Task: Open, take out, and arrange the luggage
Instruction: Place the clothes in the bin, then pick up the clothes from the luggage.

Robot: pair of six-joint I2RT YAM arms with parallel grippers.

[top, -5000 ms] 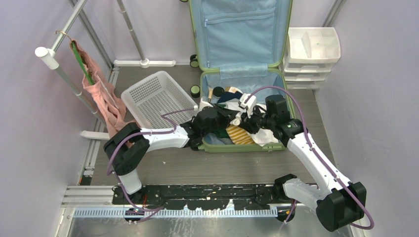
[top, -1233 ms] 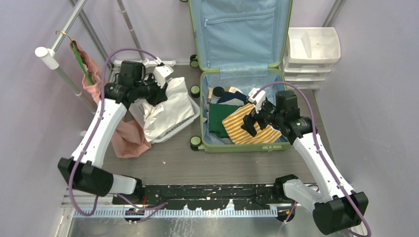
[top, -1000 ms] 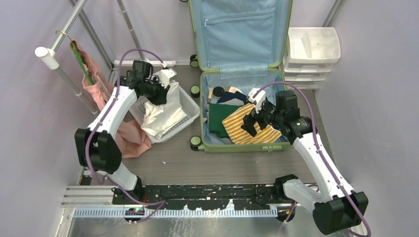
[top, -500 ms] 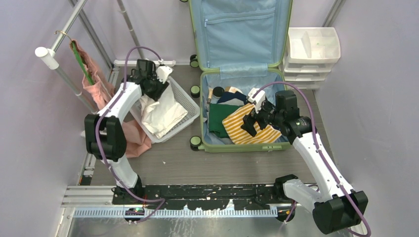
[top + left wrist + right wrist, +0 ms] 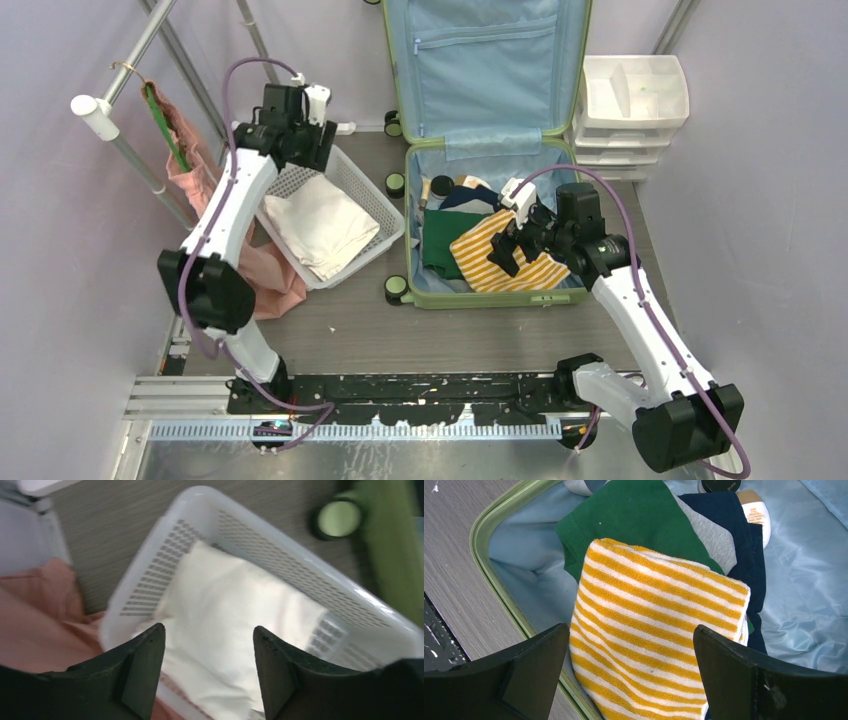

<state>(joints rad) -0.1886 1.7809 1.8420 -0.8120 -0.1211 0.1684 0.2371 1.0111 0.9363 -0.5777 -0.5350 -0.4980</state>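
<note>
Hovering over the white mesh basket [image 5: 375, 200], the left gripper [image 5: 207, 630] has its jaws apart with nothing between them. A folded white cloth [image 5: 320, 225] lies in the basket directly below, which suggests the basket serves as the place for unpacked items. In the blurred wrist view one edge of the cloth may lap over the rim. The luggage [image 5: 490, 90] sits at the far middle of the table, lid propped upright and lower shell lying open. The right gripper [image 5: 629, 630], jaws spread wide and empty, is poised above a yellow-striped towel [image 5: 500, 262] that rests on a green garment [image 5: 438, 238]. Its position probably marks the towel as the next item to lift out, since it lies uppermost.
</note>
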